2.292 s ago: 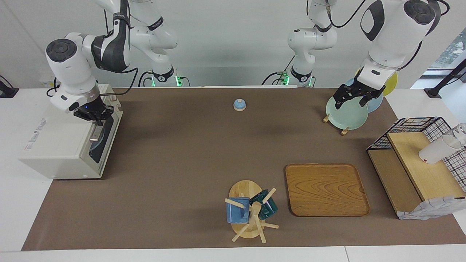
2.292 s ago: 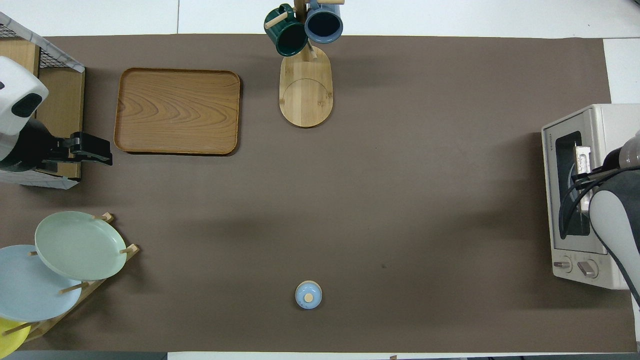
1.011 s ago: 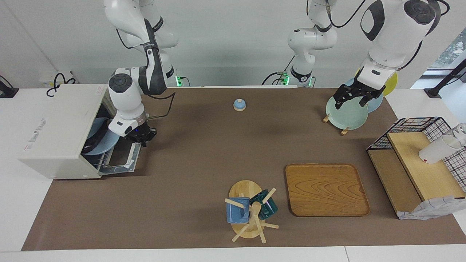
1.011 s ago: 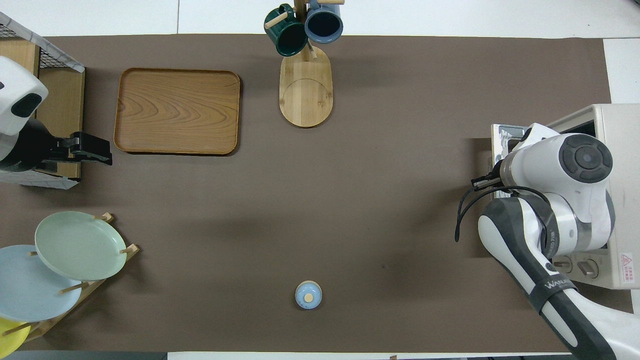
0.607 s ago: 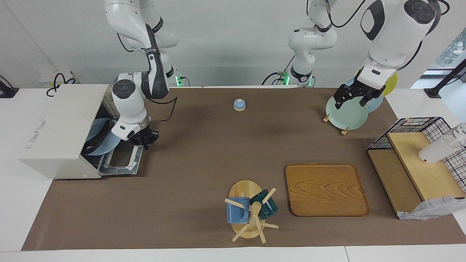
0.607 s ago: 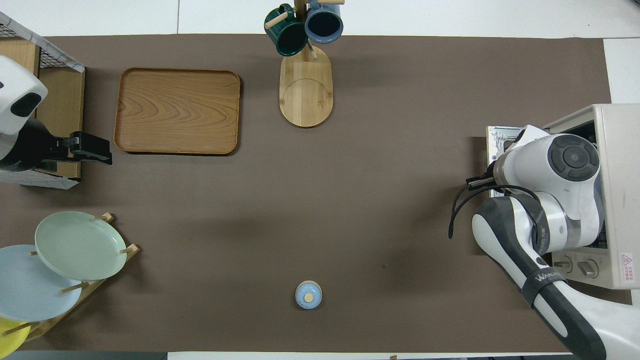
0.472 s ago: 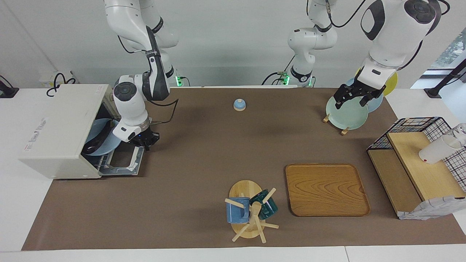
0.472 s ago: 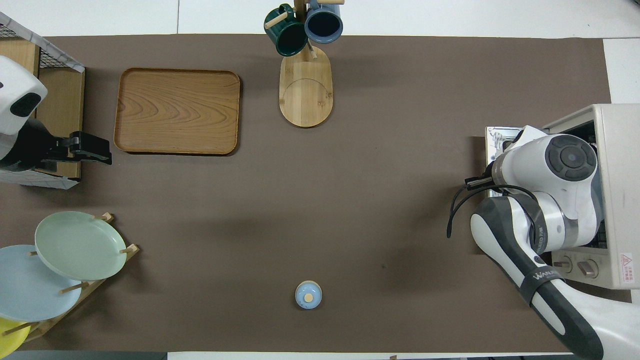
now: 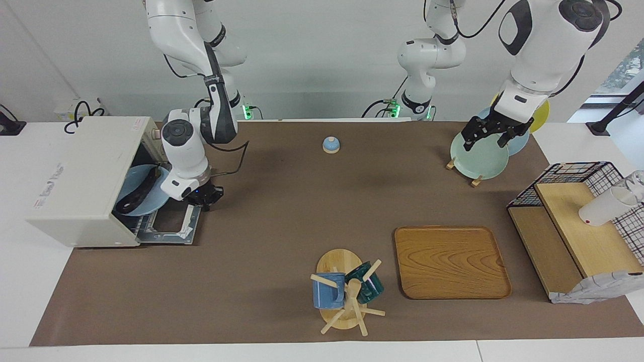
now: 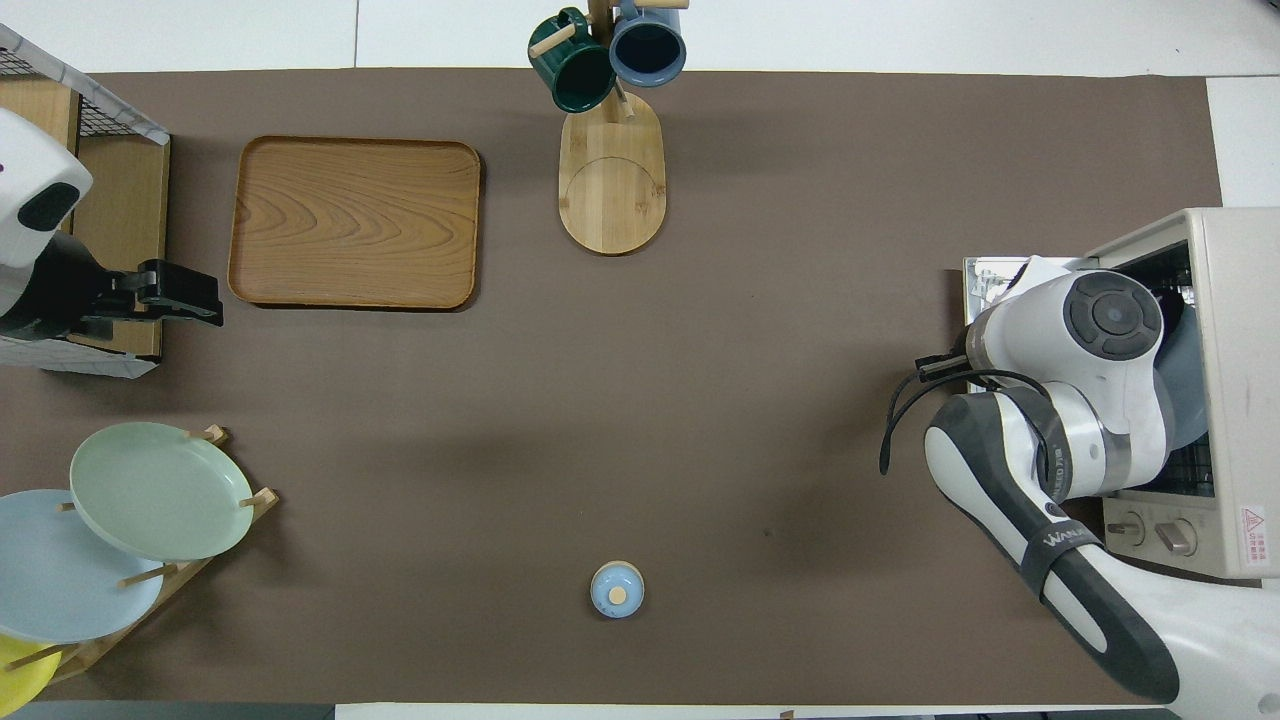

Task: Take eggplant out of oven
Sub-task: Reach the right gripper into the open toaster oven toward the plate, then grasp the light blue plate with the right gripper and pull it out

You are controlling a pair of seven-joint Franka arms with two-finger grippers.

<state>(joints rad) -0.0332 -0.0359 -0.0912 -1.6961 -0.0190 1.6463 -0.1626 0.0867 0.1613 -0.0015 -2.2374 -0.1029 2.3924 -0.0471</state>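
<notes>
The off-white oven (image 9: 83,181) stands at the right arm's end of the table, and its door (image 9: 168,223) lies folded down flat. Inside it, the dark eggplant (image 9: 138,193) lies on a light blue plate (image 9: 143,201) on the rack. My right gripper (image 9: 203,197) is down at the door's outer edge, shut and empty. In the overhead view the right arm (image 10: 1090,390) covers the gripper and most of the oven's mouth; the oven (image 10: 1240,300) shows beside it. My left gripper (image 9: 489,134) waits open and empty in the air at the left arm's end.
A small blue bell (image 9: 331,145) sits near the robots at mid table. A wooden tray (image 9: 451,261) and a mug tree (image 9: 347,291) stand farther out. A plate rack (image 9: 480,156) and a wire shelf (image 9: 578,226) are at the left arm's end.
My right gripper has pulled the oven door from shut down to flat. The plate and the eggplant inside have come into sight. The left arm has not moved.
</notes>
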